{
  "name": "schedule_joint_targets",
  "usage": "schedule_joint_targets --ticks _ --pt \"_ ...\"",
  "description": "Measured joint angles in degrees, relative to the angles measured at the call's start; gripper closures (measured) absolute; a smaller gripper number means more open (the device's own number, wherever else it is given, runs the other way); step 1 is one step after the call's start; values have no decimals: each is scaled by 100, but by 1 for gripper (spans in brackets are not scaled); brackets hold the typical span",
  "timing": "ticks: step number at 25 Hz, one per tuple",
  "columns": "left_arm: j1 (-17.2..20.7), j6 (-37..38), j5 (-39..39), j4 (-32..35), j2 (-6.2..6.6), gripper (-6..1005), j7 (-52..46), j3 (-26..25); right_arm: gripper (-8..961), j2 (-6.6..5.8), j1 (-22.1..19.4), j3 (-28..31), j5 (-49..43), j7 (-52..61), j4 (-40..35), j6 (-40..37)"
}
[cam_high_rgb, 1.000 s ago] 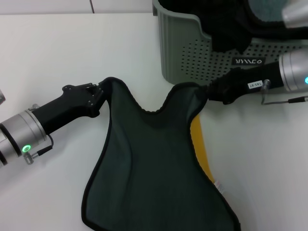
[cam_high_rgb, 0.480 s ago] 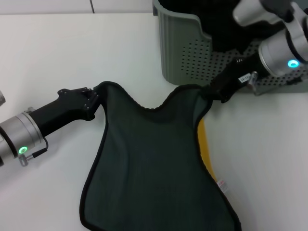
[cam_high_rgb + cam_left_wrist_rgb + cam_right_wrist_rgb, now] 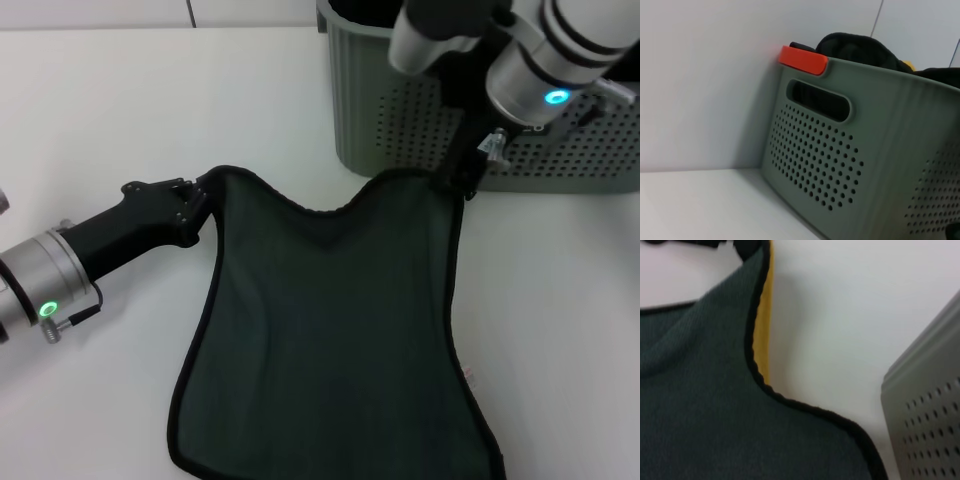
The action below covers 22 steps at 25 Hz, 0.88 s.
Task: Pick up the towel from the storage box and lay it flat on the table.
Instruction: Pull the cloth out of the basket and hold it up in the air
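Note:
The towel (image 3: 330, 320) shows its dark green-grey face with black edging. It is stretched between my two grippers and drapes down over the white table (image 3: 120, 100). My left gripper (image 3: 205, 195) is shut on its far left corner. My right gripper (image 3: 458, 182) is shut on its far right corner, just in front of the storage box (image 3: 390, 110). The right wrist view shows the towel (image 3: 705, 405) with a strip of its yellow face (image 3: 762, 315) and a corner of the storage box (image 3: 925, 410).
The left wrist view shows the storage box's holed wall (image 3: 840, 165), an orange piece (image 3: 802, 59) on its rim and a black cloth (image 3: 855, 45) heaped inside. The right arm's silver links hang over the box in the head view.
My right gripper has swung its towel corner to the right as the arm turned over the box. The towel is now wider, and its folded yellow edge no longer shows in the head view. The left gripper has barely moved.

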Motion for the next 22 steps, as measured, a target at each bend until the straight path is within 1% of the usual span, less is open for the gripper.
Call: schedule_joint_targets --ticks 3,5,8,11,15,19,22 --pt "-25 0 46 2 -9 982 -5 1 838 0 195 -214 -118 22 286 -113" --pt "-45 -2 178 62 -9 981 -20 2 836 1 228 -444 -165 74 389 -269" --pt "-37 -93 564 352 -26 979 -106 2 833 1 225 -794 -184 203 475 -513" --pt "-16 -202 711 577 -55 976 -131 -1 830 0 161 -921 -192 277 494 -610" --pt "-14 -506 783 794 -86 972 -105 2 826 -3 71 -929 -201 391 494 -676" --pt "-102 -910 1010 914 -136 968 -174 1 821 -6 -47 -1120 -201 552 417 -702" --pt "-181 -1308 1043 938 -164 966 -390 4 818 -8 -214 -1188 -215 666 203 -758"
